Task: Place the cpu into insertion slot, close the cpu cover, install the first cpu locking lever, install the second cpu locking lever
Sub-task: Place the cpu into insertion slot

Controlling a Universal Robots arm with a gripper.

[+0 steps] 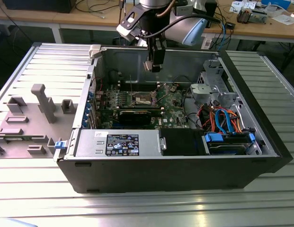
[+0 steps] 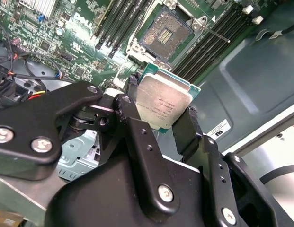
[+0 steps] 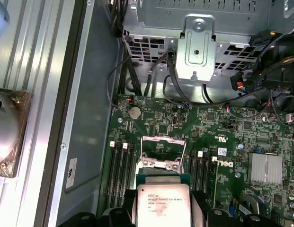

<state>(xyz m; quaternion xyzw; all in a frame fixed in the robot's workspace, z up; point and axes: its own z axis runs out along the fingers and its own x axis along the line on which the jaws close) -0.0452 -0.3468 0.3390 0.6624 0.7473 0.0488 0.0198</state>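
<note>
Second wrist view has the gripper (image 2: 162,103) clamped on the cpu (image 2: 161,94) by two opposite edges, held above the motherboard (image 2: 80,42) and well clear of the bare insertion slot (image 2: 164,34). Placing is the step in hand; seating likely calls for squaring the chip level with the socket rim.

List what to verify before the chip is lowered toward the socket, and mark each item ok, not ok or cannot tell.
1. Grip: the hand clamps the cpu by two opposite edges: ok.
2. The insertion slot is empty, with its contact field bare: ok.
3. The cpu cover stands raised off the slot: ok.
4. One locking lever lies beside the slot, not across it: ok.
5. The cpu hangs above the slot and is not touching it: ok.
6. The corner marks of the cpu and the slot match: cannot tell.
</note>
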